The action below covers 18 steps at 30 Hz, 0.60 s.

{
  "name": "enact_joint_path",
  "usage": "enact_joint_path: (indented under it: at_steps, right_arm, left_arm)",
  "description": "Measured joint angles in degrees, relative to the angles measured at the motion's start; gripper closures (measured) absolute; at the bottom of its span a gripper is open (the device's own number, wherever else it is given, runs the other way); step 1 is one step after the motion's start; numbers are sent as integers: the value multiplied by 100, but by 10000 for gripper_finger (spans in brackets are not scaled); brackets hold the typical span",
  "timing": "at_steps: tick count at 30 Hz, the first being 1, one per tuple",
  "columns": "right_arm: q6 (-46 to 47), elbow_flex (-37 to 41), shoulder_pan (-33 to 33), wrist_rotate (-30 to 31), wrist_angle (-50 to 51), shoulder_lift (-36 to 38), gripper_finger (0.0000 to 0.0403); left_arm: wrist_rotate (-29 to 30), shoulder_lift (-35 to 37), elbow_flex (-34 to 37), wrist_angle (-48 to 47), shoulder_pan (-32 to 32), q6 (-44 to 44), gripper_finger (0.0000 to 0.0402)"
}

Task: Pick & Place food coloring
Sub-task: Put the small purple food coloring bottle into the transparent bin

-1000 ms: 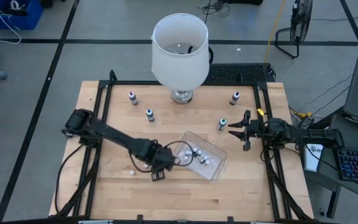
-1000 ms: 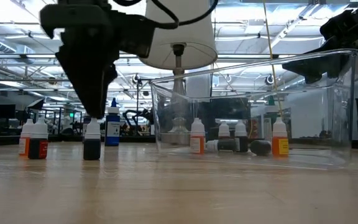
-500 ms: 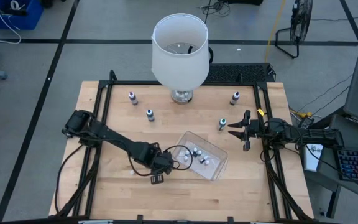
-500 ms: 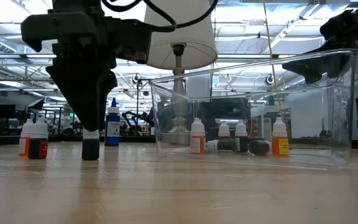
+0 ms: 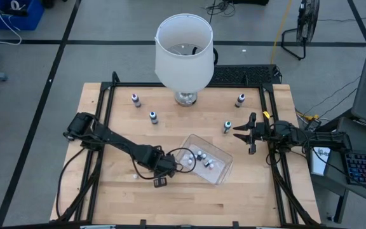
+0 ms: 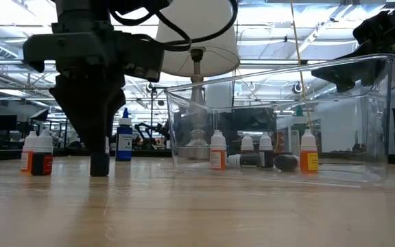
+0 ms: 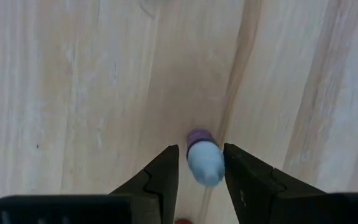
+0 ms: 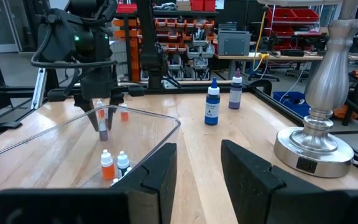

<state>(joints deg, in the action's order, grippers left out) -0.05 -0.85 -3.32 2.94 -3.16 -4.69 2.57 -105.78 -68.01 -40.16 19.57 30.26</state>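
1. Left wrist view: the left claw (image 7: pixel 197 171) straddles a purple bottle (image 7: pixel 202 158), its two fingers (image 7: pixel 161 174) set on either side of the pale cap, nearly touching but not plainly clamped. The bottle stands on the bench (image 7: pixel 73 93), just left of the tub (image 5: pixel 205 159).
2. To do this grasp well, I would keep the cap centred between the fingers, squeeze evenly so it does not tip, and lift straight up before swinging right over the tub wall.
3. The bottle stands upright: long axis vertical, cap pointing up at the wrist camera, purple body on the wood.
4. Other bottles wait at the far side, one far left (image 5: pixel 136 99), one beside it (image 5: pixel 153 117), one near the right claw (image 5: pixel 227 127) and one far right (image 5: pixel 240 100). Several already sit in the tub.
5. The right claw (image 5: pixel 242 133) hangs at the right edge, fingers parted, holding nothing.
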Motion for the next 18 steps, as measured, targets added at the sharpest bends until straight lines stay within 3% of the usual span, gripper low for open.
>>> enact_joint_path:
  at_steps: [5,9,12,18]
  right_arm:
    - [0,-1,-1,0,-2,1,289]
    - [0,1,0,0,0,0,289]
    - [0,-1,-2,0,-1,2,289]
    - [0,0,0,0,-2,2,289]
  left_arm:
    - [-7,0,0,-21,0,-62,283]
    - [-10,0,0,-19,-20,-187,335]
    - [-16,2,-36,-70,-108,-281,343]
    - [352,0,-999,-1242,-230,-790,343]
